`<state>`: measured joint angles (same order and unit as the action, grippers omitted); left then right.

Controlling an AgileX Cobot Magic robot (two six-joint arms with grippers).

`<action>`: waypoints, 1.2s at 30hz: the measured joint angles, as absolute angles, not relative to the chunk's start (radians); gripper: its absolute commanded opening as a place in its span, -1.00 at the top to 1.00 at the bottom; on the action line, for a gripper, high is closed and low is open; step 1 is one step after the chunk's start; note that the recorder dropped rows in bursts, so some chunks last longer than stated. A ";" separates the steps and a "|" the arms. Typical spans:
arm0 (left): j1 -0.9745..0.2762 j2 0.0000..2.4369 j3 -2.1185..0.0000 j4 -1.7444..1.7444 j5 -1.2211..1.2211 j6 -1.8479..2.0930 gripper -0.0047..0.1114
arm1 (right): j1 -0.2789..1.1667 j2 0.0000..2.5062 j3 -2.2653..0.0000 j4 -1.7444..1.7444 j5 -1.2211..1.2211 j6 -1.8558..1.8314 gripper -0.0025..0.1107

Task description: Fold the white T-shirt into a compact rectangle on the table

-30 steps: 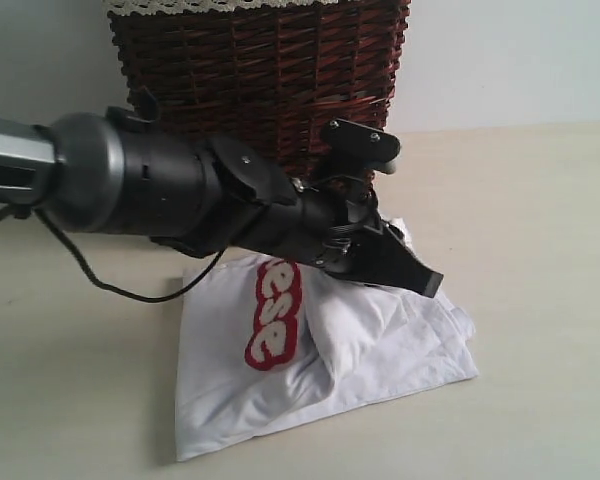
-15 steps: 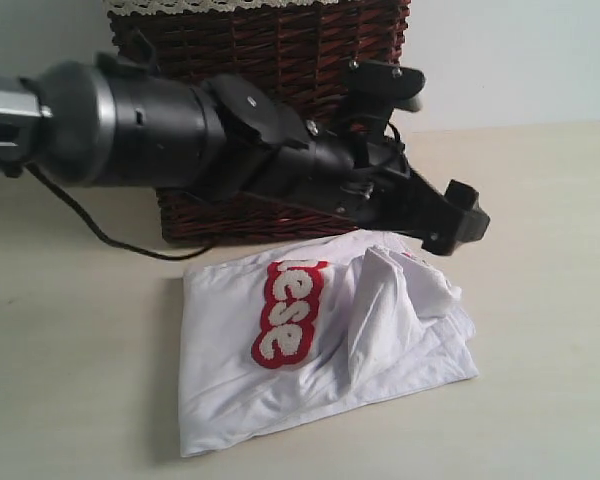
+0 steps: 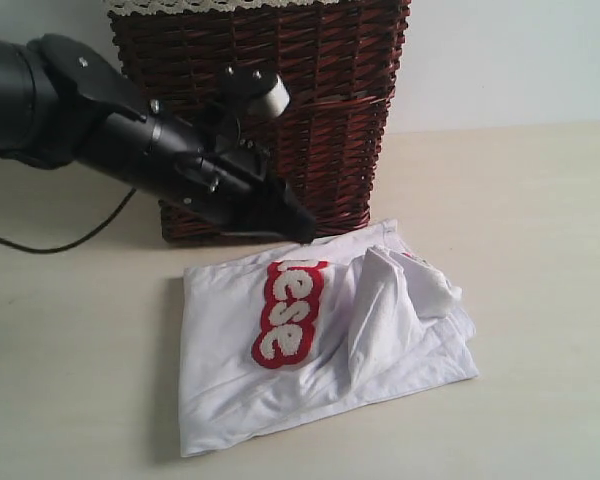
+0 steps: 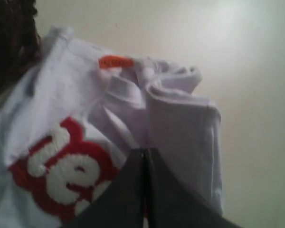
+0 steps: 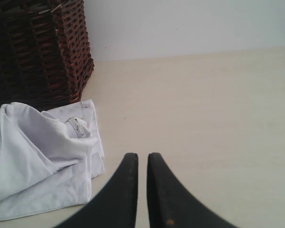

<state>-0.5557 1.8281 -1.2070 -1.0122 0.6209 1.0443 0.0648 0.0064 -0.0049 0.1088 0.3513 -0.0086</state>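
I read the left claw [image 3: 301, 229] as fully closed and empty, its tip hanging over the far edge of the white T-shirt [image 3: 220, 340]. The right claw [image 5: 142, 160] is nearly closed, with a thin slit between its fingers, and grips nothing, over bare worktop [image 5: 218, 118] beside the shirt. The shirt lies loosely folded on the worktop just in front of the wicker basket [image 3: 320, 100], red letter patch [image 3: 285, 315] facing up

**Shirt Before the Basket**

The shirt [image 3: 310, 340] lay on the table [image 3: 540, 250], just in front of the basket [image 3: 320, 110]. The basket stood at the back, before the wall [image 3: 500, 60]. The left gripper [image 3: 302, 230] hung over the shirt's far edge, in front of the basket.
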 measured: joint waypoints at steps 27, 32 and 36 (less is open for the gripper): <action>-0.700 1.844 -1.144 -1.387 0.527 1.408 0.92 | 0.065 0.006 -0.005 0.109 0.351 -0.009 0.79; -0.608 1.874 -1.144 -1.411 0.474 1.420 0.92 | 0.065 0.006 -0.005 0.109 0.351 -0.009 0.79; -0.625 1.964 -1.144 -1.432 0.515 1.467 0.92 | 0.065 0.006 -0.005 0.109 0.351 -0.009 0.79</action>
